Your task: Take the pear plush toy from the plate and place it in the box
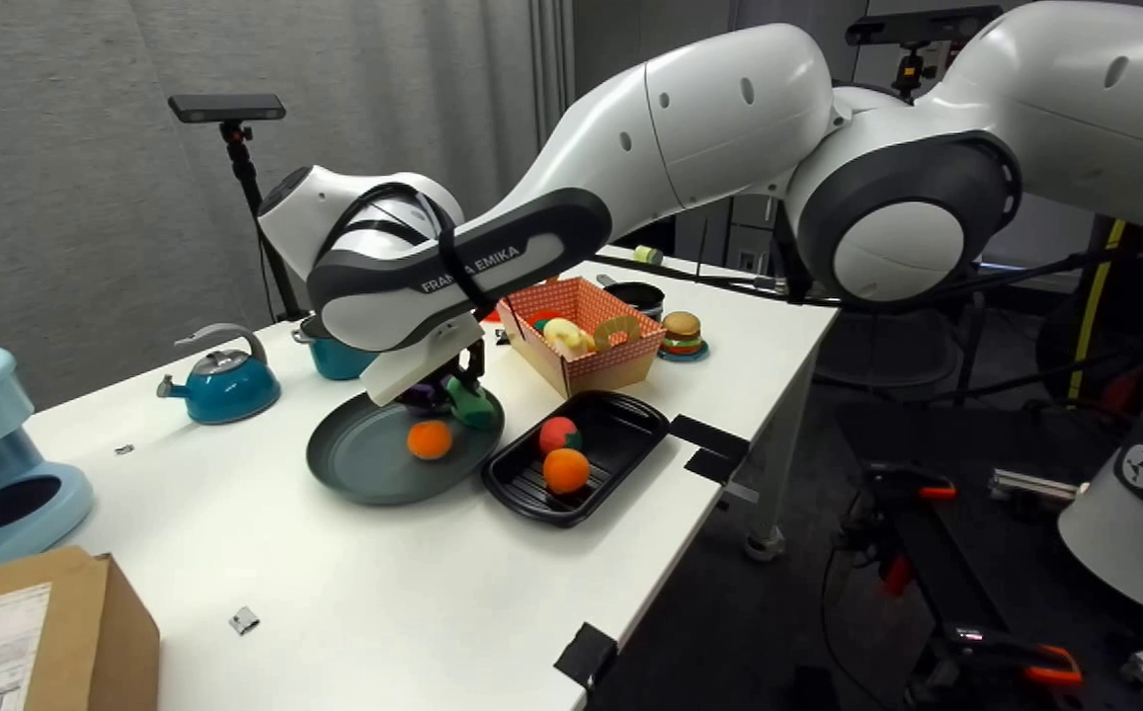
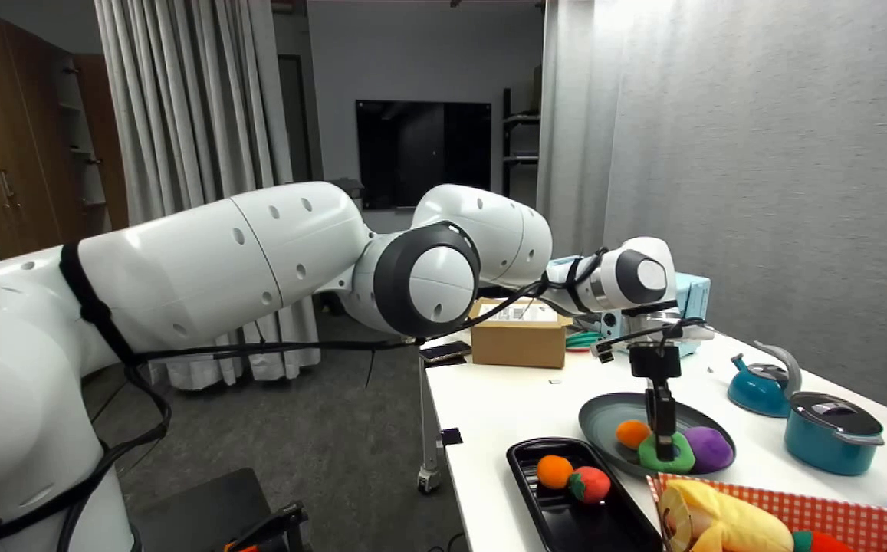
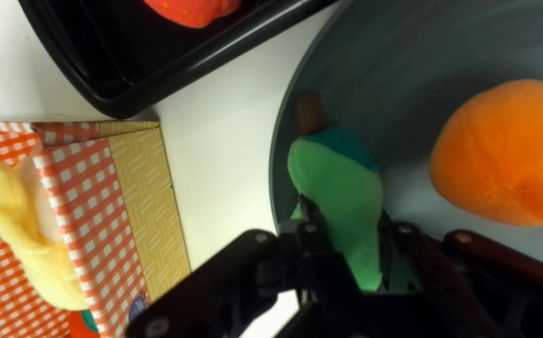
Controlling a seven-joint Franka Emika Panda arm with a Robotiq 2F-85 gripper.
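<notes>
White table (image 1: pixel 334 573) w/ grey curtain (image 1: pixel 433 89) behind; pear plush toy (image 3: pixel 341 192) within outline of plate (image 3: pixel 421 37), close to its rim; lifted or resting, can't tell; gripper (image 3: pixel 346 213) straddles it, fingers (image 3: pixel 310 229) on both flanks, fabric meeting each, hence judged clamped on pear; wrist view: pear's long axis approx 11–5 o'c, stem (image 3: pixel 311 114) toward 11, squeeze running across it; key relation, same view: box (image 3: pixel 147 206) at 9 o'c from gripper, plate rim & box wall between; next move, in insp's judgement: straight lift to clear wall, then traverse to 9 o'c; risk: yellow plush (image 3: pixel 36 244) fills part of box, pear may perch atop; in an exterior view purple toy (image 2: pixel 707 448) just beside pear at 3 o'c, could snag
</notes>
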